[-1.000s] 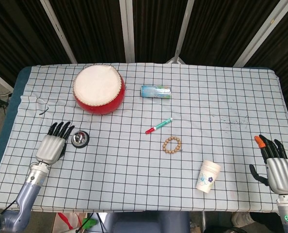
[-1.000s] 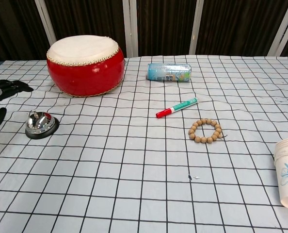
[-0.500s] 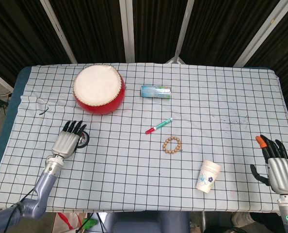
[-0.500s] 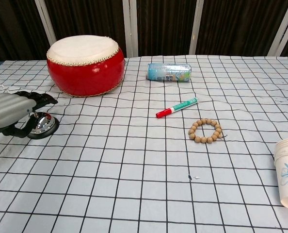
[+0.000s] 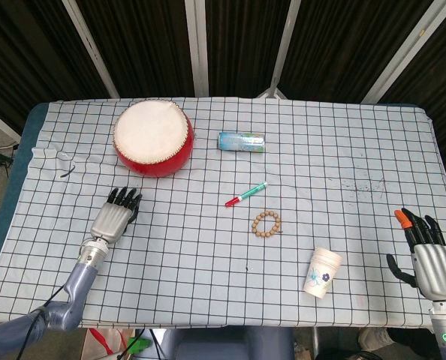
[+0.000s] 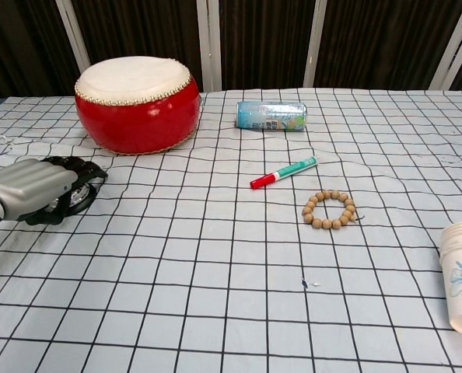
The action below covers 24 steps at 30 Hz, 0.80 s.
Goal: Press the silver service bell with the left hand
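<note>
The silver service bell (image 6: 82, 196) stands on the checked cloth at the left, in front of the red drum. Only its black base and a sliver of metal show in the chest view; the head view hides it under my left hand (image 5: 116, 217). That left hand (image 6: 30, 189) lies palm down over the bell with its fingers stretched forward, and it seems to rest on the bell's top. My right hand (image 5: 432, 259) stays at the table's near right corner, fingers spread, holding nothing.
A red drum (image 5: 153, 137) stands just behind the bell. Further right lie a drink can (image 5: 241, 142), a red and green marker (image 5: 245, 194) and a wooden bead bracelet (image 5: 255, 224). A stack of paper cups lies near the right hand.
My left hand has moved right, from beside the bell to over it, and now covers it. The right hand has stayed put.
</note>
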### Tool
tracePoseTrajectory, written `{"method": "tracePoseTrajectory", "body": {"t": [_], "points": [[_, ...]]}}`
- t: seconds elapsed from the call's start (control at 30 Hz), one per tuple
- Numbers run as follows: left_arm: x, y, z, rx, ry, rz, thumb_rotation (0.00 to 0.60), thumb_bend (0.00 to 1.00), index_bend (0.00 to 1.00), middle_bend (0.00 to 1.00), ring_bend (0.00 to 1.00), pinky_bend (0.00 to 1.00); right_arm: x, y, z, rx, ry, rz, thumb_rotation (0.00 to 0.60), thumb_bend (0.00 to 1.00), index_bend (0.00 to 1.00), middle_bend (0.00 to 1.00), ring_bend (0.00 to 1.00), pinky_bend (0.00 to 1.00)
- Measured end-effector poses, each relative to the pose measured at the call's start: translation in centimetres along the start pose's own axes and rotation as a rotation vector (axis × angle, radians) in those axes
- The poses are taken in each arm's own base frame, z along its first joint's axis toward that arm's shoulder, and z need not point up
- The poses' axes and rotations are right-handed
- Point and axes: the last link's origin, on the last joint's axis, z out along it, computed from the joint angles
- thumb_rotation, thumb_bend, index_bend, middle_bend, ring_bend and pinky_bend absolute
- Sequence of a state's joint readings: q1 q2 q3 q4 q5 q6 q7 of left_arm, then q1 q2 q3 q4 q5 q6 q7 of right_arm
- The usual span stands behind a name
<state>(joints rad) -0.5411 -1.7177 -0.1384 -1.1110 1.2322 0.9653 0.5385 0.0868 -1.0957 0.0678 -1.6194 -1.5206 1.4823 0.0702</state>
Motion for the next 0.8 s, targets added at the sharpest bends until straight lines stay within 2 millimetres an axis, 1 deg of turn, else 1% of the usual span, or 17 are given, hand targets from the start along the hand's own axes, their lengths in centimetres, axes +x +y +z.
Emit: {"method": "tracePoseTrajectory", "body": {"t": [0.13,0.27,0.37,0.47,0.57,0.67,0.73,0.77,0.8], "points": [[-0.6,-0.2,-0.1,0.009,-0.008,0.005,0.6,1.0,0.0,0.0,0.0,0.0,0.1,-0.1,0.0,0.004,0.003,0.002,0.6,0.4,0.04,0.08,0.12,0.04],[-0.1,-0.3,-0.2,0.012,0.016,0.001,0.6,1.0,0.0,0.0,0.0,0.0,0.1,-0.1,-0.1,0.006,0.006,0.002,0.6,0.4,0.04,0.08,0.12,0.04],[1.3,-0.5,-0.4,0.018,0.071,-0.013,0.6,1.0,0.0,0.0,0.0,0.0,0.0,-0.2,-0.1,0.007,0.004,0.003,0.6,0.4,0.04,0.08,0.12,0.04],[3.4,-0.6,-1.2,0.021,0.143,-0.041,0.6,1.0,0.0,0.0,0.0,0.0,-0.1,-0.2,0.0,0.011,0.0,0.002,0.6,0.4,0.04,0.08,0.12,0.04],[6.0,-0.8,-2.8,0.023,0.221,-0.08,0.6,1.0,0.0,0.0,0.0,0.0,-0.1,-0.3,0.0,0.014,-0.002,0.004,0.6,0.4,0.04,0.08,0.12,0.04],[8.8,-1.5,-5.5,0.032,0.293,-0.125,0.6,1.0,0.0,0.0,0.0,0.0,-0.1,-0.3,0.0,0.017,-0.002,0.01,0.6,0.4,0.04,0.08,0.12,0.04],[10.5,-2.6,-7.9,0.052,0.33,-0.147,0.6,1.0,0.0,0.0,0.0,0.0,0.0,-0.4,0.0,0.02,0.001,0.012,0.6,0.4,0.04,0.08,0.12,0.04],[11.0,-3.2,-9.2,0.066,0.338,-0.152,0.6,1.0,0.0,0.0,0.0,0.0,0.1,-0.4,-0.1,0.023,0.003,0.014,0.6,0.4,0.04,0.08,0.12,0.04],[11.3,-4.1,-11.0,0.09,0.338,-0.156,0.6,1.0,0.0,0.0,0.0,0.0,0.1,-0.5,-0.1,0.026,0.005,0.015,0.6,0.4,0.04,0.08,0.12,0.04]]}}
